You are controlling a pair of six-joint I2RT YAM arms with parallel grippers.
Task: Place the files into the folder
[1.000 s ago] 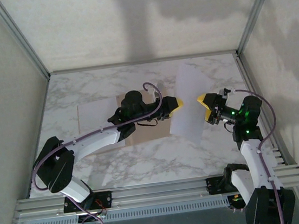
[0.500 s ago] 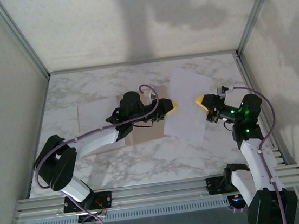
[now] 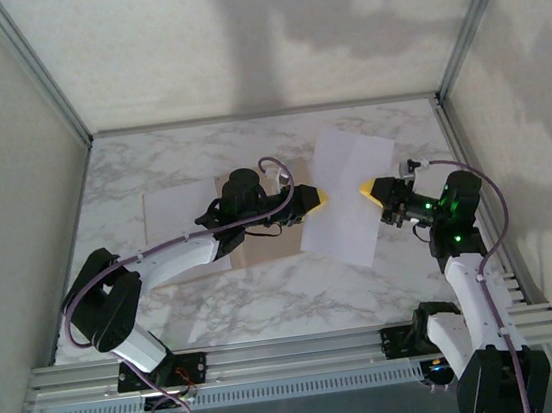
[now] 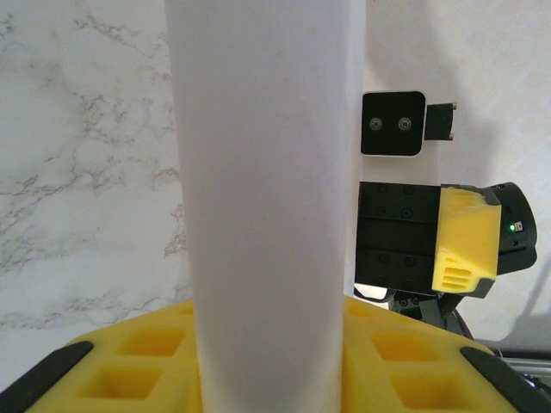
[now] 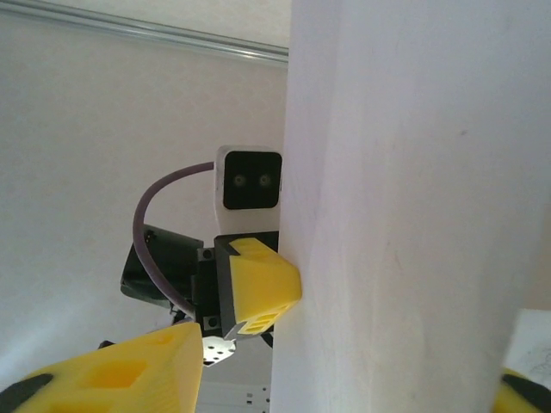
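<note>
One of the files, a white paper sheet, hangs in the air between my two grippers, right of the folder. My left gripper is shut on its left edge; in the left wrist view the sheet rises as a curved band from the closed yellow fingers. My right gripper is half open and closing at the sheet's right edge, and in its own view the yellow fingers sit apart beside the sheet. The tan folder lies flat under the left arm, mostly hidden. Another white sheet lies at its left.
The marble table ends at a metal frame rail at the back and at the side walls. The left arm reaches across the folder. The right arm's base stands at the near right corner.
The held sheet has moved a little left and swung flatter and wider to the camera. The left gripper came down a little, and the right gripper hardly moved.
</note>
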